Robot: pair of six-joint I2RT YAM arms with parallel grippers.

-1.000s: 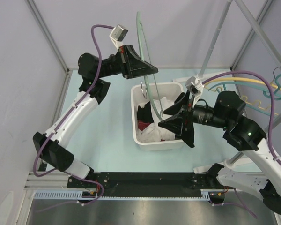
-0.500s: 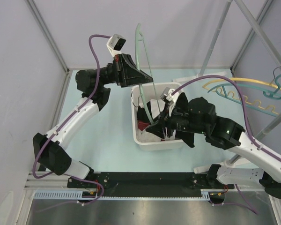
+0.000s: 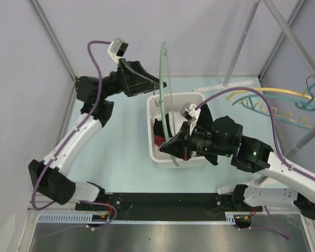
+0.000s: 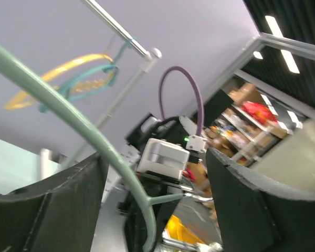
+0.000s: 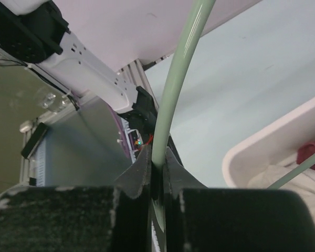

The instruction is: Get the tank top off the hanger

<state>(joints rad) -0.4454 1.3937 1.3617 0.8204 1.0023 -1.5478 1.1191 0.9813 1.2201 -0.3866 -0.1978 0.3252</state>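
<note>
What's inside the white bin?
Crumpled white fabric, black fabric and red fabric. The right gripper, clamping the green hanger, hides the bin's right side.

Both arms are showing white shells over black joints: the left arm (image 3: 76,136) in the left half of the top view, the right arm (image 3: 294,176) at lower right. A purple cable (image 3: 100,42) is looping from each wrist, beside a small white camera (image 3: 117,48). A green light (image 3: 253,153) is glowing on the right arm. The fingers (image 4: 252,210) are looking black, broad and grainy.
</note>
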